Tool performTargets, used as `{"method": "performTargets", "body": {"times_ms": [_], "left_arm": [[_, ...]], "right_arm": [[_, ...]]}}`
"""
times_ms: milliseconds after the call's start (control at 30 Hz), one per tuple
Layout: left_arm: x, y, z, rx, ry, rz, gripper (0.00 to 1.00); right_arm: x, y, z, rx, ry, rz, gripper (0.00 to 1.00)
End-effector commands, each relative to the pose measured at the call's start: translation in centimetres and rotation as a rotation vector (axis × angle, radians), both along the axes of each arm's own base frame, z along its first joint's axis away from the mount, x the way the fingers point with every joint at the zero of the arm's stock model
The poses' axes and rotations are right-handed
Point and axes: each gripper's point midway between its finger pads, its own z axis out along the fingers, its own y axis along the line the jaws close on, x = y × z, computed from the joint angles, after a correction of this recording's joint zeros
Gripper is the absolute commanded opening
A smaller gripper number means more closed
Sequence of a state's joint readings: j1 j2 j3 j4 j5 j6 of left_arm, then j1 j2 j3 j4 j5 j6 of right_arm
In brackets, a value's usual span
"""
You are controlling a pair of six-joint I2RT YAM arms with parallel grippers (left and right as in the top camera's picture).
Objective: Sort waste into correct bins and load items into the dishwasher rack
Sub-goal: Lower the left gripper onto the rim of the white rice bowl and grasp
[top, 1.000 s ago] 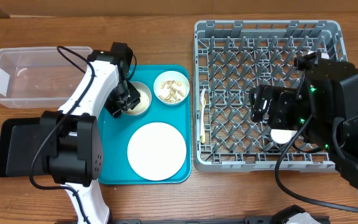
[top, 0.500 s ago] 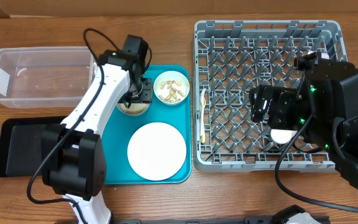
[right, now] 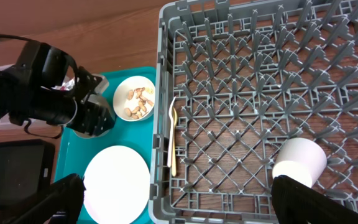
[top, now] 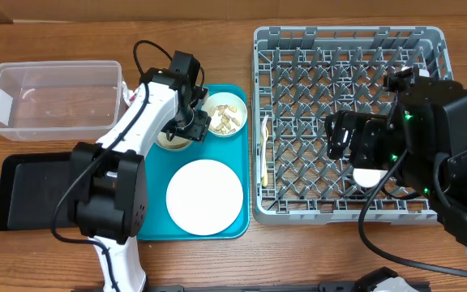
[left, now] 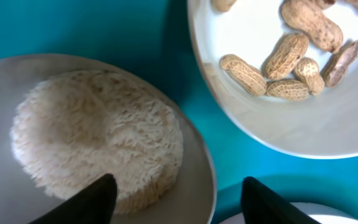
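My left gripper [top: 193, 123] is open, low over the teal tray [top: 148, 219]. In the left wrist view it [left: 176, 200] straddles the right rim of the white bowl of rice [left: 98, 146]: one finger is over the rice, the other outside over the tray. The bowl of peanuts [left: 291, 118] sits just beyond; it also shows in the overhead view [top: 224, 113]. The grey rack [top: 347, 49] holds a white cup [top: 367, 177] on its side and the pale-yellow utensil [top: 264, 150] along its left edge. My right gripper [right: 188, 208] is open and empty above the rack.
A clear tub [top: 55, 101] stands at the far left with a black tray [top: 31, 195] in front of it. A flat white plate [top: 204, 197] lies on the teal tray's front half. A silver-red scrap [top: 128, 94] shows beside the tub, mostly hidden by my left arm.
My left gripper has swung right, from the left side of the rice bowl to its right rim near the peanut bowl. The right arm has not moved.
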State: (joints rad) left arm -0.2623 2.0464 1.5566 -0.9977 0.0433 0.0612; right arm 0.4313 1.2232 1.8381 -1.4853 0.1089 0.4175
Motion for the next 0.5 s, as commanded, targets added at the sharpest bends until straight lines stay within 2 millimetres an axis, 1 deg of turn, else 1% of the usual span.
{"method": "performTargets", "body": {"times_ms": [0, 133, 200, 267, 367, 467], "left_arm": [[-0.6, -0.8, -1.4, -0.019, 0.041, -0.061, 0.53], [-1.2, -0.6, -2.4, -0.008, 0.083, -0.06, 0.3], [-1.4, -0.5, -2.6, -0.006, 0.094, -0.058, 0.19], [-1.5, -0.4, -2.6, 0.0, 0.099, -0.042, 0.11], [-1.6, -0.1, -2.5, 0.016, 0.104, -0.007, 0.05], [-1.8, 0.3, -2.5, 0.039, 0.109, 0.029, 0.04]], "right_arm": [[0.1, -0.2, 0.1, -0.005, -0.007, -0.007, 1.0], [0.1, -0.2, 0.1, -0.005, -0.006, -0.007, 1.0], [0.1, -0.2, 0.1, -0.005, -0.007, -0.007, 1.0], [0.1, -0.2, 0.1, -0.005, -0.007, -0.007, 1.0], [0.1, -0.2, 0.1, -0.005, -0.006, -0.007, 1.0], [0.0, -0.3, 0.0, -0.008, -0.001, -0.007, 1.0]]}}
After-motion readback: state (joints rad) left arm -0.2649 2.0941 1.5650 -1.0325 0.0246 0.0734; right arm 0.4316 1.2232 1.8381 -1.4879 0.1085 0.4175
